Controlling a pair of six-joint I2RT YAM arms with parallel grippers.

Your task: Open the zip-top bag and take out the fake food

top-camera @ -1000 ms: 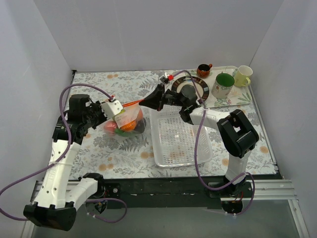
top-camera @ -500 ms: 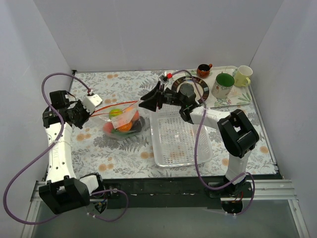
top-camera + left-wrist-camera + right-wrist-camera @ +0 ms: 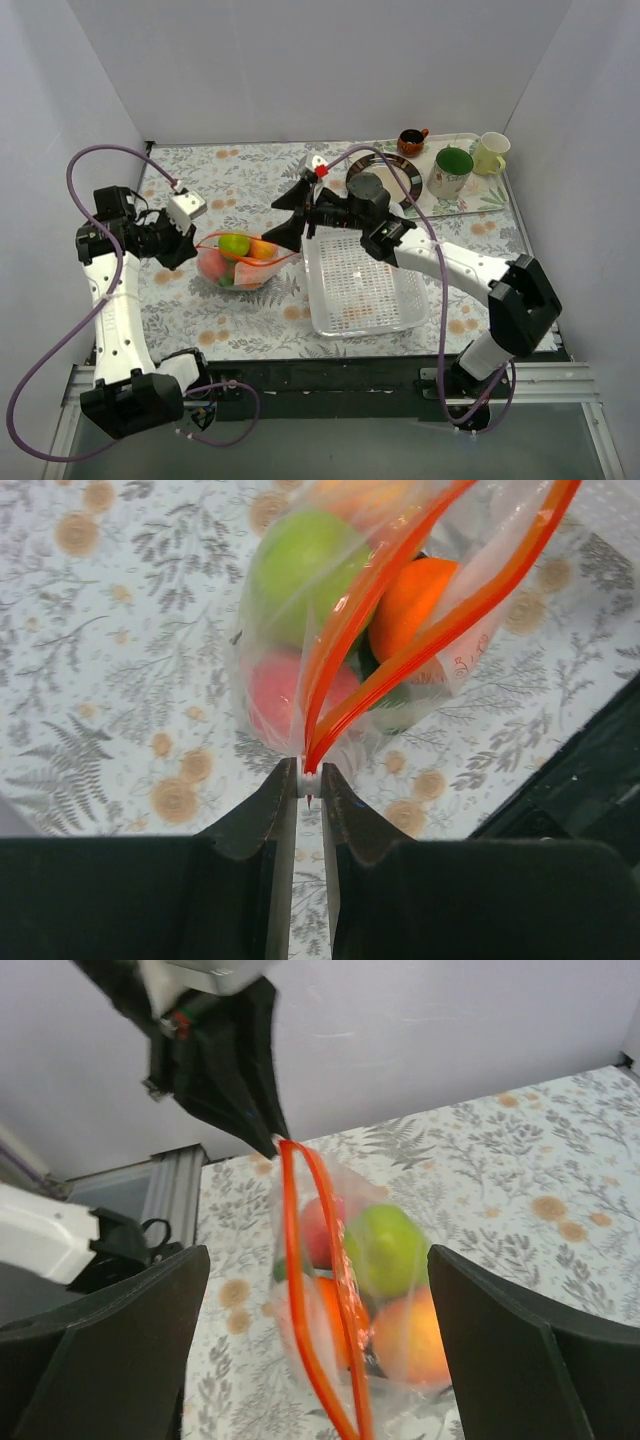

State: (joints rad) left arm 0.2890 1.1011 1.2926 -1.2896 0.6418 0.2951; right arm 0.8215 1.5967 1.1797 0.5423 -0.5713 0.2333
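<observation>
- Change: a second ago the bag (image 3: 240, 265) hangs taut between both grippers. Now it sags on the table (image 3: 250, 170), at 9 o'clock of the basket (image 3: 365, 290).
- Left gripper (image 3: 308, 775) has pulled back toward 9 o'clock, jaws clamped on the bag's zip end.
- Right gripper (image 3: 315, 1260) has let go: jaws wide apart, hovering at the bag's 3 o'clock end.
- Zip strip (image 3: 410, 670) lips are split into a narrow V, so the seal is broken.
- My read: opening is nearly done; removal not started, all fruit (image 3: 300, 575) is inside.
- Bag: thin clear crinkly film, limp, with a stiff orange-red strip.
- Fruit: smooth glossy plastic rounds in green, orange and pink-red; likely to roll once out.
- Basket: rigid white mesh.
</observation>
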